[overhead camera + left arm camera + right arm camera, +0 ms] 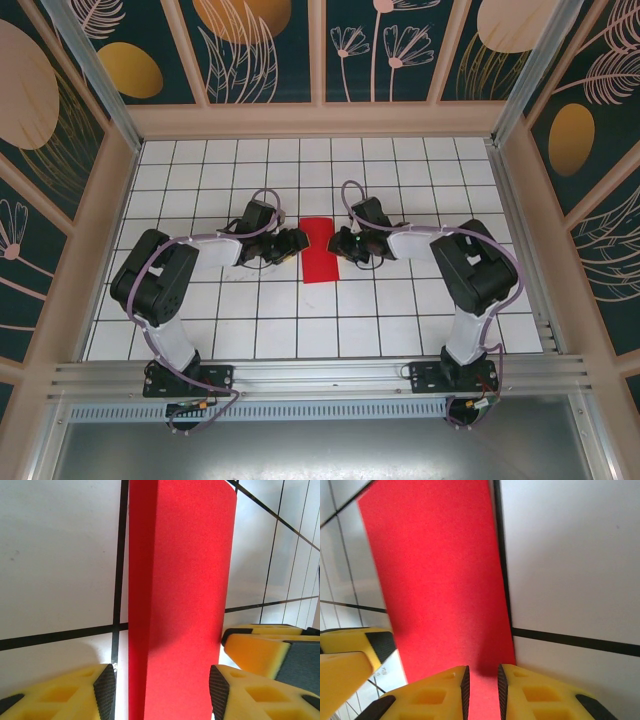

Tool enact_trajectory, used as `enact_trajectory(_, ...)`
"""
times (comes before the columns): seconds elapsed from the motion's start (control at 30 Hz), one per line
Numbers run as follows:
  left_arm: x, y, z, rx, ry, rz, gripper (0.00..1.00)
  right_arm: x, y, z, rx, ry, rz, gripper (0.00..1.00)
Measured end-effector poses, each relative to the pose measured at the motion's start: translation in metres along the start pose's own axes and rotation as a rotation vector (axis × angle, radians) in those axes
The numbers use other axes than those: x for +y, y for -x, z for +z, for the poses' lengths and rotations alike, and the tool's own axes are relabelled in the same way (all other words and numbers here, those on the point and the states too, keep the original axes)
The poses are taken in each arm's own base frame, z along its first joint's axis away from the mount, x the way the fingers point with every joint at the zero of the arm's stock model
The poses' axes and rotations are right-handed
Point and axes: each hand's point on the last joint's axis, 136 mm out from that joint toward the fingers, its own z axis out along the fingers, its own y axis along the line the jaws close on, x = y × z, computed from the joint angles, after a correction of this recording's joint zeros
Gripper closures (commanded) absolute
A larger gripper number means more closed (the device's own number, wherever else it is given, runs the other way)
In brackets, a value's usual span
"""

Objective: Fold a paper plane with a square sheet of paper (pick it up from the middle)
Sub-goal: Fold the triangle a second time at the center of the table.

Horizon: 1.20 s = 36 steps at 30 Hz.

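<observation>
The square sheet of paper (320, 250) is bright red and lies on the white grid table as a long narrow rectangle, folded over, midway between the two arms. My left gripper (297, 243) sits at its left edge. In the left wrist view this gripper (161, 692) is open, and its pads straddle the width of the paper (180, 595). My right gripper (337, 245) sits at the right edge. In the right wrist view it (481, 690) hangs low over the paper (440, 580). Its pads stand a narrow gap apart, with nothing pinched between them.
The white tiled table (200, 320) is walled by patterned panels (260, 50) at the back and sides. A metal rail (320, 375) with both arm bases runs along the near edge. The two grippers' yellow fingers nearly face each other across the paper.
</observation>
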Motion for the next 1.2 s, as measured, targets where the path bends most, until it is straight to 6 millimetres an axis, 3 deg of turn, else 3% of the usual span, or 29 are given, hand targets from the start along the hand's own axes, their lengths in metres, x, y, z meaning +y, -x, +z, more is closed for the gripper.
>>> enact_trajectory(0.67, -0.007, -0.004, 0.009, 0.047, -0.073, -0.019, 0.45, -0.004, 0.000, 0.003, -0.005, 0.014, 0.025, 0.75)
enact_trajectory(1.0, -0.014, -0.004, 0.012, 0.064, -0.123, -0.033, 0.61, -0.004, 0.000, 0.003, 0.000, 0.037, 0.030, 0.75)
enact_trajectory(1.2, -0.019, -0.002, 0.012, 0.056, -0.141, -0.031, 0.56, -0.004, -0.001, 0.003, 0.001, 0.042, 0.033, 0.75)
